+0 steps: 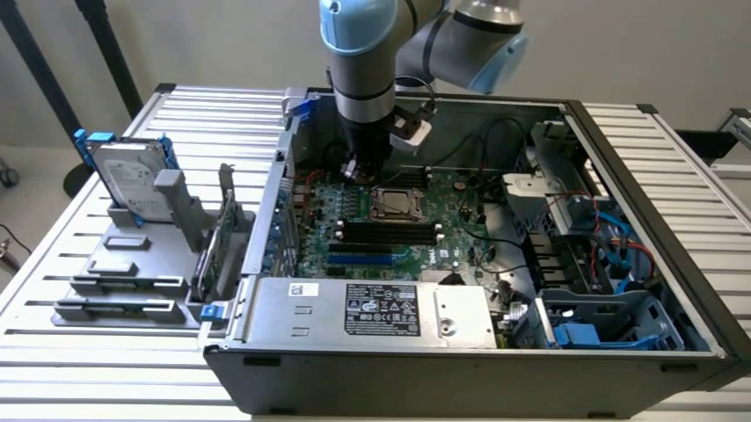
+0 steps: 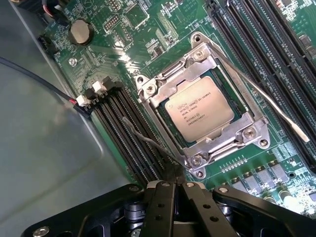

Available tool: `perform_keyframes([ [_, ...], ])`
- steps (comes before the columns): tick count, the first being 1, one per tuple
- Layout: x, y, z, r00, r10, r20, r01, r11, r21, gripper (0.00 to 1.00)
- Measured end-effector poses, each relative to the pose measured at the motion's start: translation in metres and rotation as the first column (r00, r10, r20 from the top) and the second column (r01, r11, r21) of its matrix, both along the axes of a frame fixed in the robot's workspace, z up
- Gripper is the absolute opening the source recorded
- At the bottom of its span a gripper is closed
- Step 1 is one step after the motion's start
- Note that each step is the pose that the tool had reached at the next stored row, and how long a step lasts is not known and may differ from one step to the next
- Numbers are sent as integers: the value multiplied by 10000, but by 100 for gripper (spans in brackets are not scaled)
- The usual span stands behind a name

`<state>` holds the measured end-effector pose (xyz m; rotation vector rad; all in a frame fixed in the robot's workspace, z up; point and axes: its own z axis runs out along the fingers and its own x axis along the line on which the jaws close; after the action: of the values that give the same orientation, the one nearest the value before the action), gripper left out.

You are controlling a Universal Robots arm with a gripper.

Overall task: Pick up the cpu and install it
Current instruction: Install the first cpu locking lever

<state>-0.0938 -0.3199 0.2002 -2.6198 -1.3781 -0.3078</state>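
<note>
Exterior view first. Computer case (image 1: 657,264) lying open on the slatted table (image 1: 70,264), side panel off so the arm can reach straight down to the motherboard (image 1: 388,237). Gripper (image 1: 355,169) lowered inside, just beside the socket (image 1: 397,204) on the exterior view's left, fingers pressed together and carrying nothing. Cpu (image 1: 397,205) sitting in that socket already, apparently placed. Inside the case as well: empty black memory slots (image 1: 388,230) just in front of the socket, power supply (image 1: 369,309) nearer the camera, blue-cabled drive bay (image 1: 610,255) far off on the exterior view's right. Outside it, well left of the socket, grey fixture (image 1: 129,264) propping a hard drive (image 1: 123,180) upright in a blue frame, presumably for easy grasping.

Wrist view next. Cpu (image 2: 199,107) flat and square within the metal socket frame (image 2: 202,106), printed lid facing up. Retention lever (image 2: 148,140) beside the socket lifted, not latched, with the closed gripper (image 2: 175,190) tip right at its end. Second lever (image 2: 266,106) likewise standing free on the far side of the socket, so clamping appears unfinished.
</note>
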Motion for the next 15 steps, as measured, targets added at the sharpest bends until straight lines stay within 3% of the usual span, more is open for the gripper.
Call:
perform_keyframes([
  [5,1,5,98,10000,-1,-5,1,10000,-37,11],
  [8,1,5,99,10000,-6,-5,6,9999,-114,11],
  [11,3,5,98,10000,-6,-4,6,9997,-235,11],
  [15,8,5,84,10000,-6,-5,6,9996,-267,11],
])
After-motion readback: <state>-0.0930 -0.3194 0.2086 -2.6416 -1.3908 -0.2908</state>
